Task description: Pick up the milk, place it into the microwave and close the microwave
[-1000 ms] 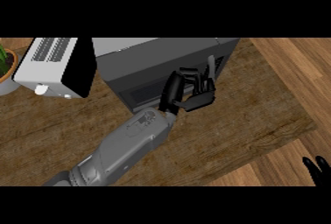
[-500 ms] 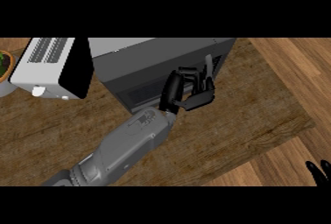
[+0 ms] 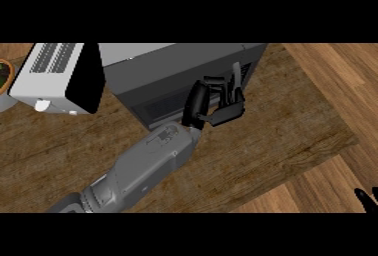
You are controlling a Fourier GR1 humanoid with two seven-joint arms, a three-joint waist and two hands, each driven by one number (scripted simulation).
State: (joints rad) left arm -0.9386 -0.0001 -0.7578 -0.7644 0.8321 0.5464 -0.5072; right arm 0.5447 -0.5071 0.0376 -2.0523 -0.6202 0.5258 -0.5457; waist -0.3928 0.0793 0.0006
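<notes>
The grey microwave (image 3: 177, 65) stands at the back of the counter, and its dark front door (image 3: 159, 107) looks flush with the body. My left hand (image 3: 218, 102) rests against the right part of that front, fingers pointing up and slightly bent, holding nothing. The left forearm (image 3: 144, 167) runs in from the lower left. Only the fingertips of my right hand (image 3: 367, 197) show, at the lower right edge, pointing up and at rest. No milk carton is in view.
A white toaster (image 3: 55, 75) with top slots and a black side stands left of the microwave. A plant pot's rim (image 3: 4, 75) shows at the far left edge. The wooden counter top (image 3: 273, 145) spreads in front, with paler floor boards (image 3: 332, 75) beyond its right edge.
My left hand has stayed at the microwave's front, its fingers bending a little closer together. The right hand's fingertips have sunk slightly toward the corner.
</notes>
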